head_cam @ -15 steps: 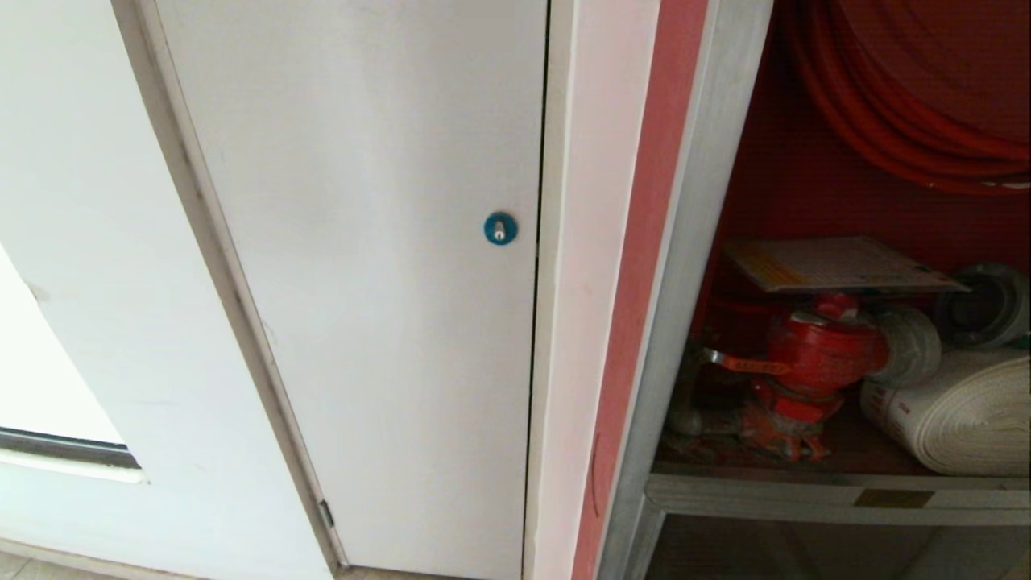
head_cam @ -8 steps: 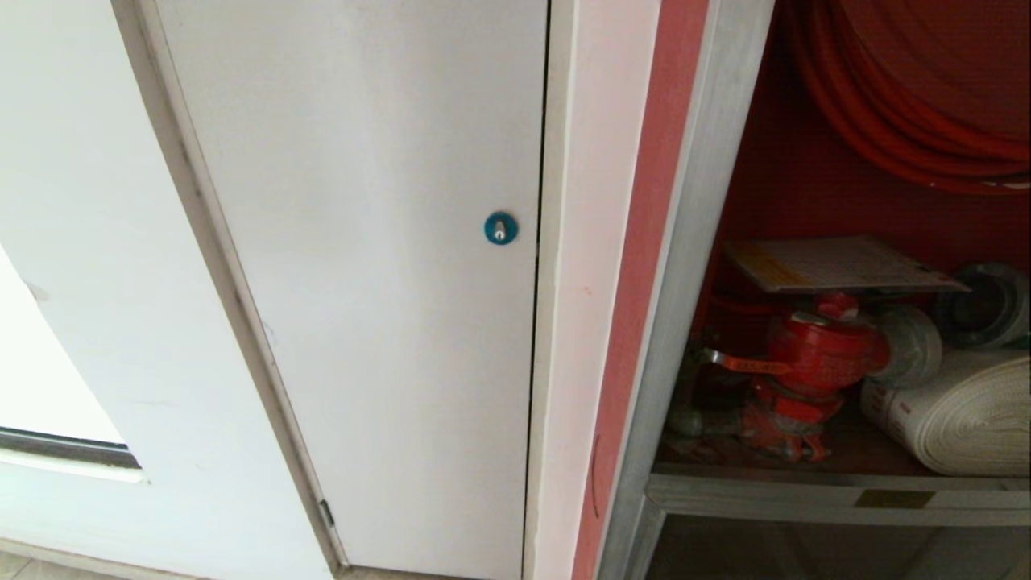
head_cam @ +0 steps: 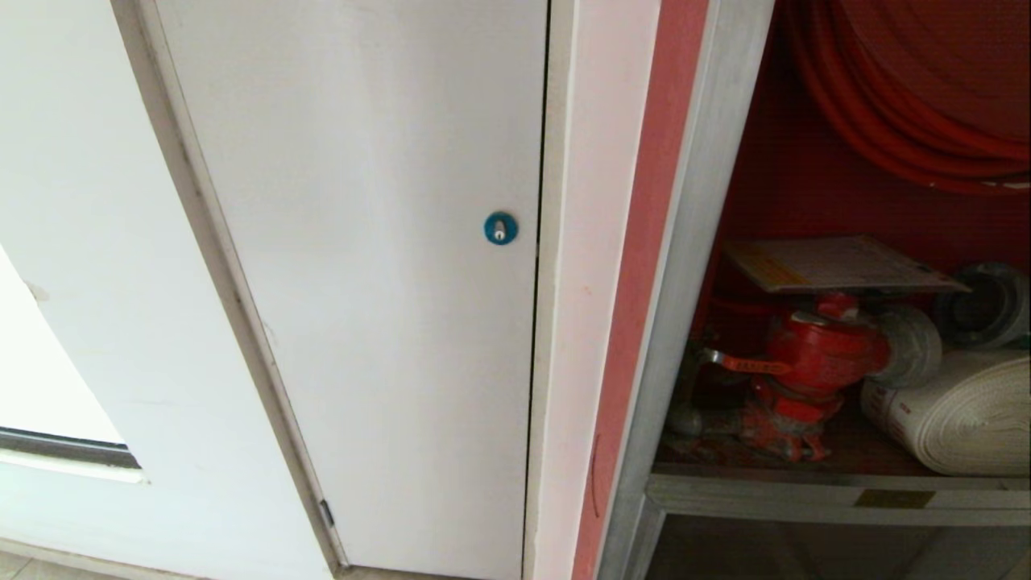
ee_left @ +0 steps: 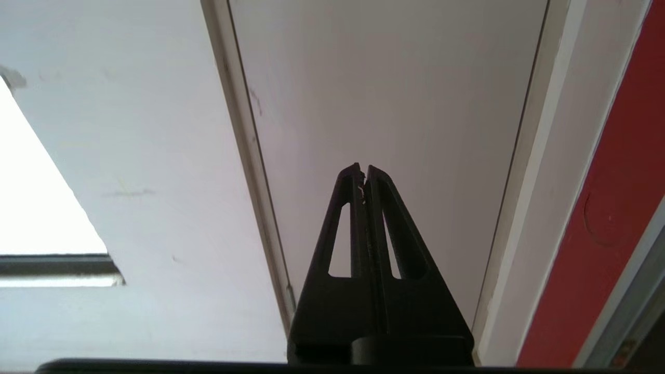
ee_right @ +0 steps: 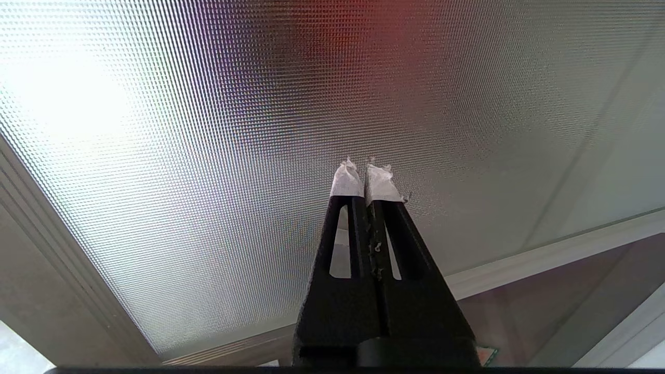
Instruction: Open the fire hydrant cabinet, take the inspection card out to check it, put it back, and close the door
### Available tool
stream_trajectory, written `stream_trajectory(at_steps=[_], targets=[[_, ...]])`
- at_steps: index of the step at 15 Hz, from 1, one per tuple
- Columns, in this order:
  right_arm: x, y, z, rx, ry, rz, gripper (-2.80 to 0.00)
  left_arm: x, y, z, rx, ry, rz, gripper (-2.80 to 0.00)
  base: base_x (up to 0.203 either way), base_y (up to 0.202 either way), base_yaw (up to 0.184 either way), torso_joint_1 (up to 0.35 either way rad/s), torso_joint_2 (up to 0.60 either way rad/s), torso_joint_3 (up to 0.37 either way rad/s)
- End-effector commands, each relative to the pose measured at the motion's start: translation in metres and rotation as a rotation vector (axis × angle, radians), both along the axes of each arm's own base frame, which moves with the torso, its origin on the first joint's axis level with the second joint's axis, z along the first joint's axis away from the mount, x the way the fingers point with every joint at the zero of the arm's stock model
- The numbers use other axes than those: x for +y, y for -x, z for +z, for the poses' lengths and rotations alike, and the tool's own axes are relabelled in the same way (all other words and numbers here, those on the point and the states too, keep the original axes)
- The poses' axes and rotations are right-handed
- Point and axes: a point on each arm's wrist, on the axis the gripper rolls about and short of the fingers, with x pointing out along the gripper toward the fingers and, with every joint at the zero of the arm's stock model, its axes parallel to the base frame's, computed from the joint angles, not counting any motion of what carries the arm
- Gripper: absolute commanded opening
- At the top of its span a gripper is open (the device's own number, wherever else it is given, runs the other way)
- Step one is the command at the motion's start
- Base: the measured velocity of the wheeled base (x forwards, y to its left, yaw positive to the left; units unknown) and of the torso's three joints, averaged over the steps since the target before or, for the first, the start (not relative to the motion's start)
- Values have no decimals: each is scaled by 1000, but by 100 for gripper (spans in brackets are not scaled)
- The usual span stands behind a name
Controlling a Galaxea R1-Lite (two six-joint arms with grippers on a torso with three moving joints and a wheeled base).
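Inspection card (head_cam: pixel 838 263) atop valve | left pincer (ee_left: pixel 363 169) pressed together | right pincer (ee_right: pixel 365 169) pressed together

Neither arm showed in the head view. In its own wrist view the left gripper (ee_left: pixel 363 169) rose from the bottom centre of the frame to about mid-height, its two black fingers (ee_left: pixel 347 208) pressed tip to tip, nothing between them. The right gripper (ee_right: pixel 367 167) stood in the same spot of its wrist view, bottom centre up to mid-frame, jaws together as well (the fingertips (ee_right: pixel 345 181) wrapped in white tape), and it carried nothing either. Both pointed straight up the frame.
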Motion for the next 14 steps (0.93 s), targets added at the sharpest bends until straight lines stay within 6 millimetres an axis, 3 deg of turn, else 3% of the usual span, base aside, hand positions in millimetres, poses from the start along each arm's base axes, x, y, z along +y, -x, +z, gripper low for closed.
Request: stream_trajectory(at_steps=[1,5,14], targets=[[0,0,-1,5,0,1,-280,0,-1,-5,53,-9,2,-280,0,0,0,0,0,0],[0,0,-1,6,0,1,-280,0,-1,-15,153,-13,22,-280,0,0,0,0,0,0],[0,0,-1,6,0,1,-280,1,-1,-15,153,38,36,-280,0,0,0,0,0,0]])
